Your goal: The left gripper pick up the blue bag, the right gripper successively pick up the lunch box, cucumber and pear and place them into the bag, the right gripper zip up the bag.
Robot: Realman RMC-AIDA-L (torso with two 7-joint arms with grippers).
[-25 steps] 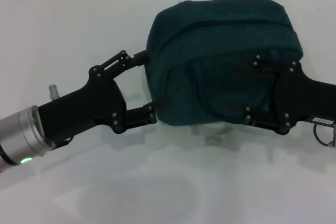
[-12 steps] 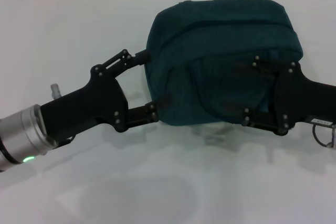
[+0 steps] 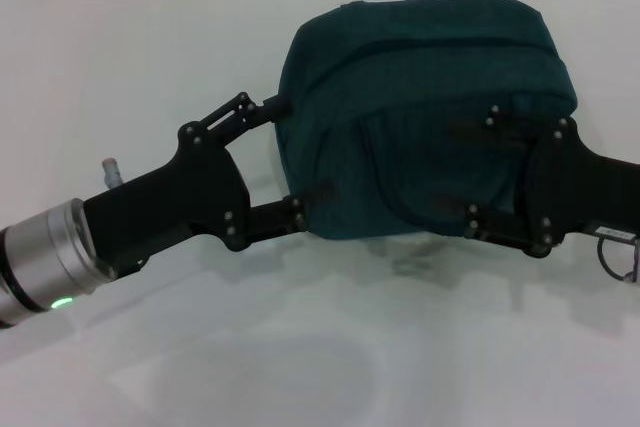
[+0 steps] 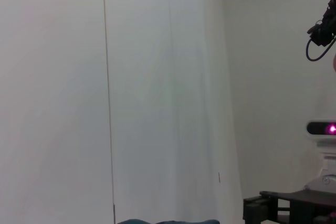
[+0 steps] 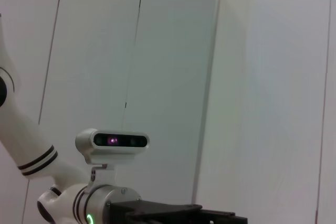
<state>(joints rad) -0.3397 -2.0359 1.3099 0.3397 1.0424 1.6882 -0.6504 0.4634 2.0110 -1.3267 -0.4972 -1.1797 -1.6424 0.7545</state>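
Observation:
The blue bag (image 3: 420, 77) is a dark teal pouch in the middle of the head view, with its zipper line running closed across the top. My left gripper (image 3: 285, 159) is open at the bag's left end, both fingertips touching the fabric. From the right, my right gripper (image 3: 460, 169) is open too, its fingers spread wide over the bag's front right part. A sliver of the bag (image 4: 168, 222) shows in the left wrist view. The lunch box, cucumber and pear are out of view.
The bag sits over a white table (image 3: 150, 57) with a wall behind. The right wrist view shows the left arm (image 5: 173, 213) and its wrist camera. The right arm's cable (image 3: 620, 257) hangs at the right edge.
My left gripper has crept a little to the right, closer against the bag's left end. The bag and the right gripper have barely moved.

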